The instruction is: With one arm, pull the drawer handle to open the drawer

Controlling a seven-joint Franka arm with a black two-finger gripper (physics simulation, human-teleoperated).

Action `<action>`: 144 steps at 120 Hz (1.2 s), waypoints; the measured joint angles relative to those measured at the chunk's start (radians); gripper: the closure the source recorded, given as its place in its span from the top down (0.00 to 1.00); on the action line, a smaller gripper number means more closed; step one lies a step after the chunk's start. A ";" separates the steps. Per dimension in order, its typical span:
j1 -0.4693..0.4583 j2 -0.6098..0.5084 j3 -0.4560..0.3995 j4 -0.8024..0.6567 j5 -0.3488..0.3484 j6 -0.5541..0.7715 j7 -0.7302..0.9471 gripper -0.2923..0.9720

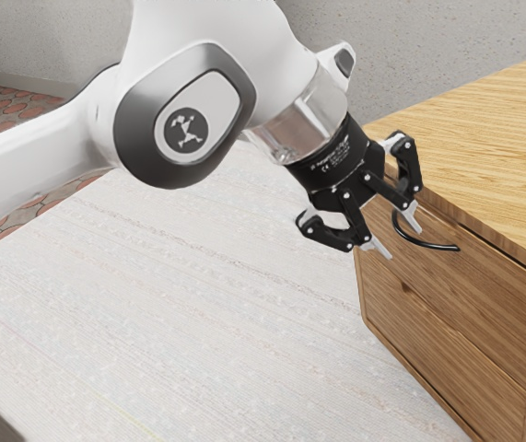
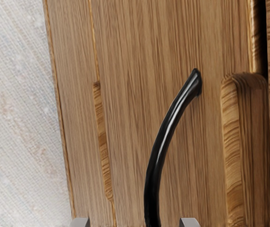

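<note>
**Fingers straddle the handle, no pinch yet**

From the white arm point(image 1: 60, 157), the black two-finger gripper point(image 1: 396, 234) reaches toward four o'clock in the exterior view. Its fingers are spread either side of the thin curved black handle point(image 1: 426, 243), not clamping it. The handle's long axis runs ten-to-four across the top light-wood drawer front point(image 1: 484, 276). The pull probably goes toward eight o'clock.

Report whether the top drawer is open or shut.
Shut, it seems: the top drawer lies level with the lower drawer. The open tool straddles its black handle without touching.
</note>
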 joint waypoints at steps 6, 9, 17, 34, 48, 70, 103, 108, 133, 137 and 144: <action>-0.005 0.002 0.000 -0.002 -0.001 0.001 0.000 0.37; -0.007 0.004 0.000 -0.002 -0.001 0.001 0.001 0.37; -0.006 0.007 -0.005 -0.005 -0.001 0.002 0.001 0.37; -0.017 0.009 0.008 -0.007 0.000 0.003 0.002 0.35; -0.019 0.011 0.013 -0.008 0.002 0.002 0.003 0.33; -0.008 0.013 0.002 -0.008 0.003 0.003 0.004 0.28; -0.013 0.004 0.010 -0.027 0.006 0.000 0.005 0.26; -0.009 0.000 0.007 -0.031 0.006 0.000 0.005 0.26; 0.002 -0.015 0.006 -0.048 0.006 0.000 0.005 0.25; 0.006 -0.021 0.005 -0.051 0.006 0.000 0.006 0.25; 0.014 -0.029 0.004 -0.054 0.006 0.000 0.006 0.25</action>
